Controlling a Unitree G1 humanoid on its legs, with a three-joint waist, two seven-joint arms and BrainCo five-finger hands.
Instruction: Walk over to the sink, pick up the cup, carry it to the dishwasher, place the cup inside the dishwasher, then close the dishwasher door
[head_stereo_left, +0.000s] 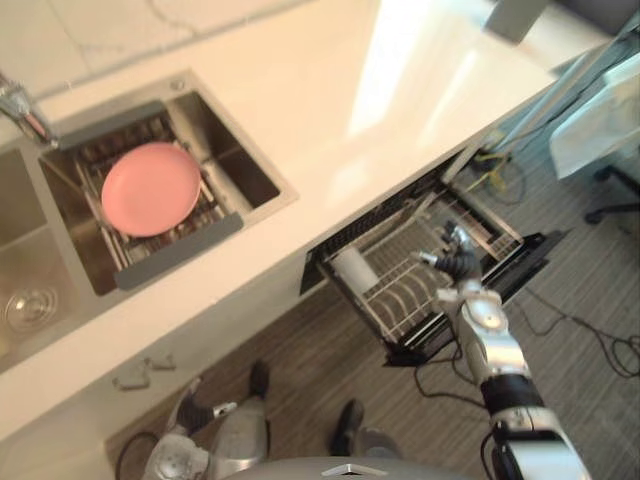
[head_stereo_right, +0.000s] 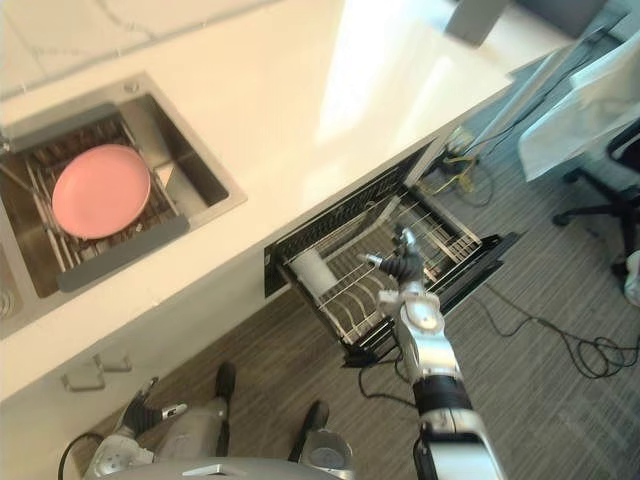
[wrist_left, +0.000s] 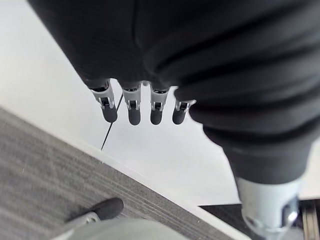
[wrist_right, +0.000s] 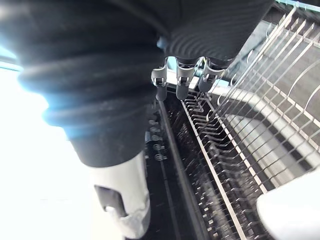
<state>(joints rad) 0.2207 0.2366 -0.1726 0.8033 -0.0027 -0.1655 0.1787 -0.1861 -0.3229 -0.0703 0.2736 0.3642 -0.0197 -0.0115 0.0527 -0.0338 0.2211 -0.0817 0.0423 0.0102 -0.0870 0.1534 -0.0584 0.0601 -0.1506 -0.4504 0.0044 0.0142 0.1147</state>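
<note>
White worktop (head_stereo_left: 330, 110) ran past a sink (head_stereo_left: 238, 150) holding a pink plate (head_stereo_left: 150, 188), dishwasher (head_stereo_left: 528, 258) stood open below its front edge, white cup (head_stereo_left: 352, 268) lay in the rack's (head_stereo_left: 405, 290) left corner, right hand (head_stereo_left: 458, 262) hovered over the rack's right side, fingers loose and empty, left hand (wrist_left: 131, 107) hung by the cabinet, fingers straight.

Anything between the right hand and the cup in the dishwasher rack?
Nothing visible. The cup lies at the end of the rack nearer the sink, and the right hand hangs open above the rack's middle. Only bare rack wire lies between them.
</note>
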